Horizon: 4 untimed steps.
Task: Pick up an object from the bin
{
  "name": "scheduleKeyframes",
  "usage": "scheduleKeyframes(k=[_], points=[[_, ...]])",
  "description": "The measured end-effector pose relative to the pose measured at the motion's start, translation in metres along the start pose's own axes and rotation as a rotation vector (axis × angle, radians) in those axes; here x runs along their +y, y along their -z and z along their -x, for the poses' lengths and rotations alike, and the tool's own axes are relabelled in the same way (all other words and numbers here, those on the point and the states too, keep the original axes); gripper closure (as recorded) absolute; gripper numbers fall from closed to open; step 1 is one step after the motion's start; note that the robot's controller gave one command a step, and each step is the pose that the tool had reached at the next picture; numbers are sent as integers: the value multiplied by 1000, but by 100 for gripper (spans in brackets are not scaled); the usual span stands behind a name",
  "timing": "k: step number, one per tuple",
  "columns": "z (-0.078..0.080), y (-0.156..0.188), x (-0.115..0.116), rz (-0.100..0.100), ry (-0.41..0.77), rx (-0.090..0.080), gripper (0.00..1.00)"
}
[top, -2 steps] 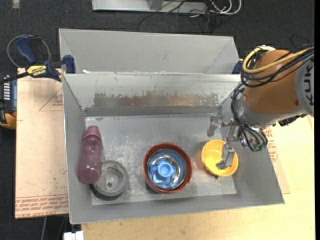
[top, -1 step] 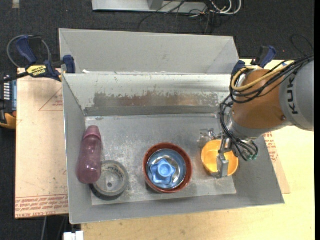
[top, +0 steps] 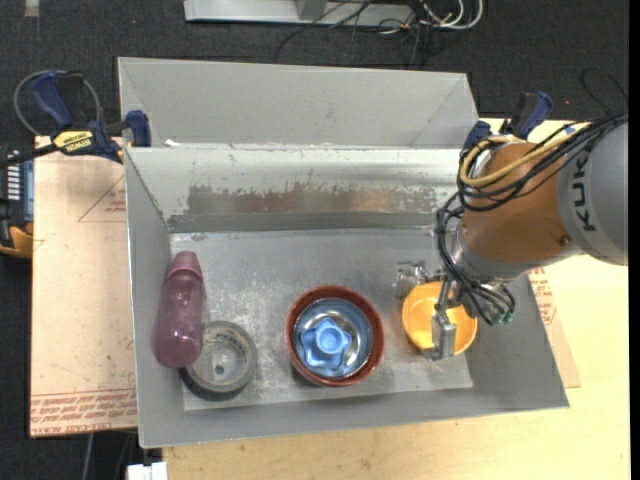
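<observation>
Bin's (top: 300,263) right | end effector (top: 440,333) over orange dish (top: 417,315), grip unclear | red bowl (top: 335,298) beside

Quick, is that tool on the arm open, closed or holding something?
The tool: cannot be told; it is down at the orange round dish on the bin's right side.

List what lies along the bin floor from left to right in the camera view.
Pink plastic bottle, grey round ring, red-brown round bowl holding a blue plastic piece, orange round cup.
</observation>
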<state>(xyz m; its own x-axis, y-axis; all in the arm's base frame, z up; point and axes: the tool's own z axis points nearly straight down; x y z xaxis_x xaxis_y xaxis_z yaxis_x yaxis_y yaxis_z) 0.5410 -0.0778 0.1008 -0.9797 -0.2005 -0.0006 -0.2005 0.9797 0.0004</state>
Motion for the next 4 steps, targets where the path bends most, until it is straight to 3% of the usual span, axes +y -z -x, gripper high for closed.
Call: scheduleKeyframes(k=[1,2,3,4], points=[[-18,-20,-27,1,-32,-1,0],[2,-18,-18,1,70,-7,100],[2,-18,-18,2,70,-7,100],[5,18,-19,6,68,1,100]])
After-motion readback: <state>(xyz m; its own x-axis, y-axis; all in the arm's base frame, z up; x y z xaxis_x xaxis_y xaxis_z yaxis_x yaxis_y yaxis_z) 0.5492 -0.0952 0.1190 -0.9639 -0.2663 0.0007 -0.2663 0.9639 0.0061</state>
